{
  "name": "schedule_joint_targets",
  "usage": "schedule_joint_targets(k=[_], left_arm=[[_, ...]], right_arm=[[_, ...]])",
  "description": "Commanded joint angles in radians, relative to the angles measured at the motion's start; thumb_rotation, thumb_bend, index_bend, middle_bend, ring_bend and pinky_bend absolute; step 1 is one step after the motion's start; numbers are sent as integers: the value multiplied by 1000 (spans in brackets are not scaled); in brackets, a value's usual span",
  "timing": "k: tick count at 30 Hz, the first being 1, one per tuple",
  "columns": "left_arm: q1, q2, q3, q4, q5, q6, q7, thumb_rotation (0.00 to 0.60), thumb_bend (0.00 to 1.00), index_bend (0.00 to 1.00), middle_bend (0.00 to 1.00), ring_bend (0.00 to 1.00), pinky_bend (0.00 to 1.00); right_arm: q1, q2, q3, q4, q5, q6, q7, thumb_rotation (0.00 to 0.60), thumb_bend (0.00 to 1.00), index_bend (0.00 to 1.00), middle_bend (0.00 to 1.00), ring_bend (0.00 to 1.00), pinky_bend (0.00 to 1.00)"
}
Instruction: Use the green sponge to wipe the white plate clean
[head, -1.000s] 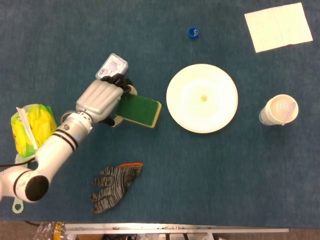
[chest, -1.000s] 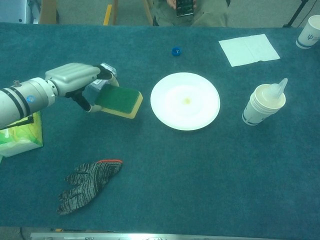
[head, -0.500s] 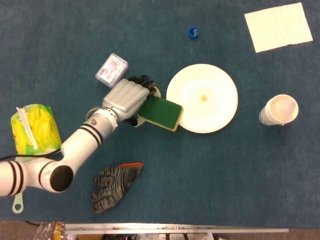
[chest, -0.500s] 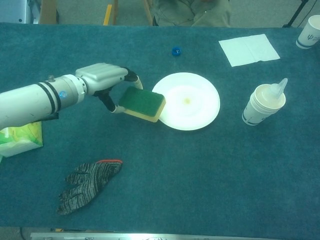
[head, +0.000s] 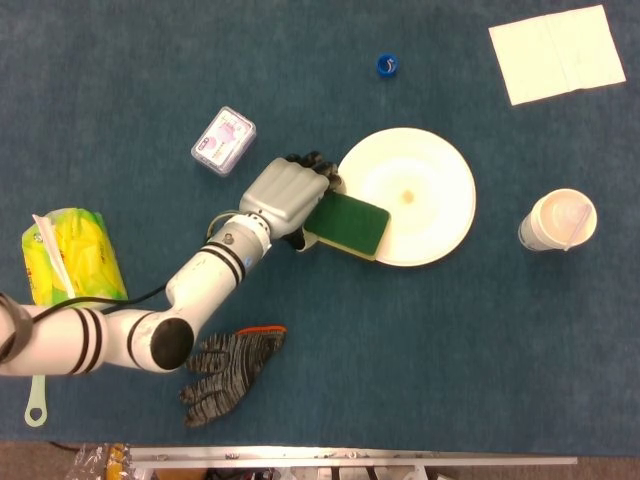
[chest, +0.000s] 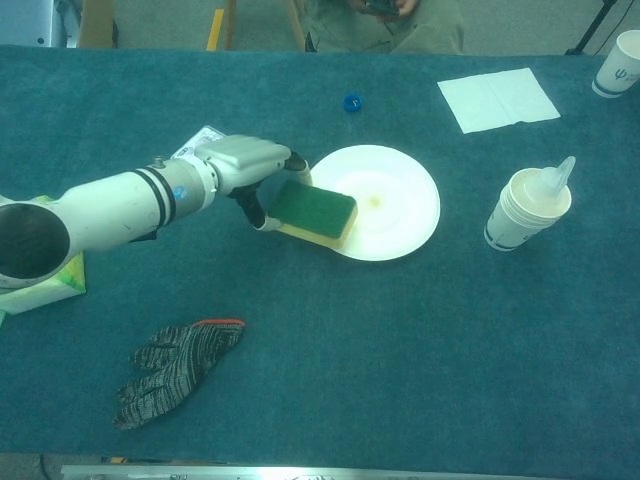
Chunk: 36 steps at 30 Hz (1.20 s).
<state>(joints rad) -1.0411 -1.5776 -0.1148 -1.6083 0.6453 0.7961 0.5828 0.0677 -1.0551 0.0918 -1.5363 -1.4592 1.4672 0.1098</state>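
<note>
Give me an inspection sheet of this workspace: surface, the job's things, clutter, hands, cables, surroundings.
Surface: blue cloth-covered table.
Job's things: green sponge overlaps the left edge of the white plate; a small yellowish spot sits near the plate's middle.
Clutter: grey knit glove, blue bottle cap, napkin, stacked paper cups, small pink-labelled box, yellow-green packet.
Hands: left hand grips the sponge; right hand not in view.
Cables: a thin dark cable runs along the left arm.
Surroundings: a seated person beyond the table's far edge, another paper cup at the far right.
</note>
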Motion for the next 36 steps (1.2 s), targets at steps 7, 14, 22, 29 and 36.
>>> schedule_joint_targets(k=[7,14,22,29,36], left_arm=[[-19,-33,4,33,-40,27,-10,597,293,226,146,72,160],[-24,-18,18,18,-49,18,-21,535,281,32,56,0,160],[-14,36,32,-43,-20,53,-28,529,280,0,34,0,137],[32,111,54,-138,45,128,-43,530,280,0,34,0,137],[85,199,79,-239,120,198,-54,531,281,0,37,0,137]], right_arm=[[0,3,2,2,0,3,3,600,207,409,362,270,472],[-1,3,2,1,-2,6,4,600,207,409,362,267,472],[0,6,4,-4,-7,12,9,600,207,409,362,267,472],[0,22,4,-23,-17,17,21,600,207,409,362,266,472],[5,45,4,-58,-39,23,48,600,207,409,362,267,472]])
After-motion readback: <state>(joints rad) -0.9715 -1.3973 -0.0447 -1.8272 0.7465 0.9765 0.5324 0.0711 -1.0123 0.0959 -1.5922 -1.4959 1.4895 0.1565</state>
